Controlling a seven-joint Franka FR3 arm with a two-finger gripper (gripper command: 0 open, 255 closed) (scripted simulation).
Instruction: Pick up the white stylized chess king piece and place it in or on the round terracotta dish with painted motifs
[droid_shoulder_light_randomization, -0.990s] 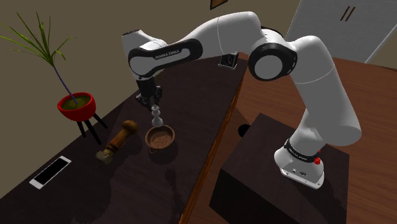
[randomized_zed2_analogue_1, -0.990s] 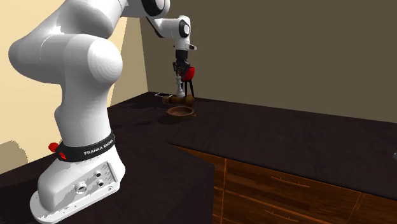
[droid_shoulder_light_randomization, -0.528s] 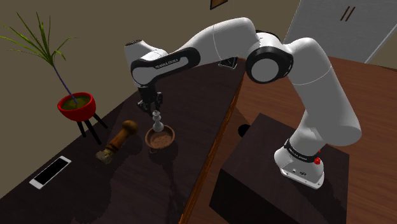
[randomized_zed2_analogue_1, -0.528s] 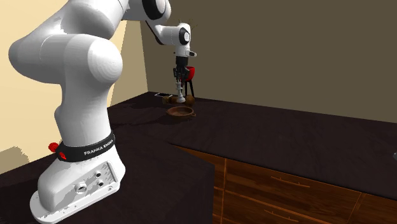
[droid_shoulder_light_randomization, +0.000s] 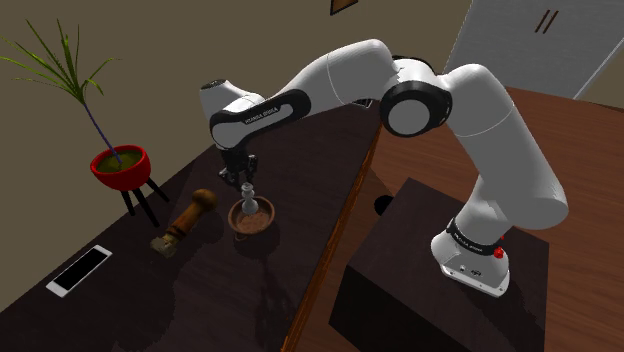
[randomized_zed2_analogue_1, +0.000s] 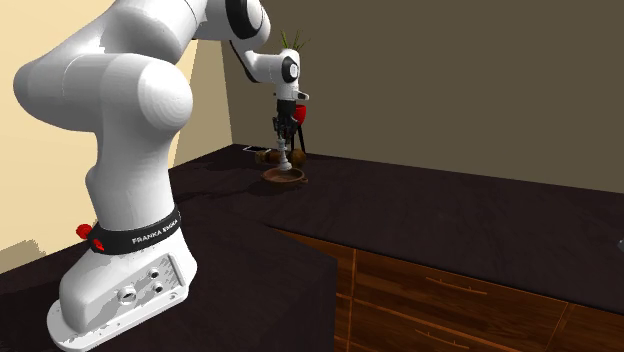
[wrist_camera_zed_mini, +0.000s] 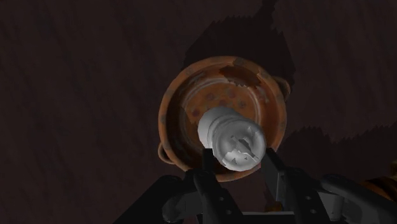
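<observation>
Gripper (wrist_camera_zed_mini: 240, 160): points straight down over the dish, with its black fingers (wrist_camera_zed_mini: 207, 170) clamped on either side of the chess king's upper part.
Chess king (droid_shoulder_light_randomization: 248, 193): white and upright, hanging in the gripper directly above the middle of the dish. Its base is at about rim height; it may be resting on the dish floor, but the angle is too poor to be sure.
Dish (droid_shoulder_light_randomization: 252, 216): sits on the dark counter (droid_shoulder_light_randomization: 230, 295) right under the gripper, set back from the counter's front edge.
Around the dish: a wooden-handled tool (droid_shoulder_light_randomization: 186, 222) lies flat just beside it towards the shoulder view's left. A white phone (droid_shoulder_light_randomization: 78, 270) lies further out that way. A potted plant (droid_shoulder_light_randomization: 119, 165) stands behind them on dark legs.
In the way: in the wrist view the king covers the dish's centre. In the shoulder view the white arm (droid_shoulder_light_randomization: 300, 95) spans the counter's far end.
Stand (droid_shoulder_light_randomization: 420, 290): a dark box, well apart from the dish.
Shapes: the king is a stack of rounded, turned lobes. The dish is round and shallow, with small lugs at its rim.
Materials: the dish is matte orange-brown with darker spots and patches inside. The counter is dark wood grain. The tool has a turned brown handle, and the plant's pot is glossy red.
</observation>
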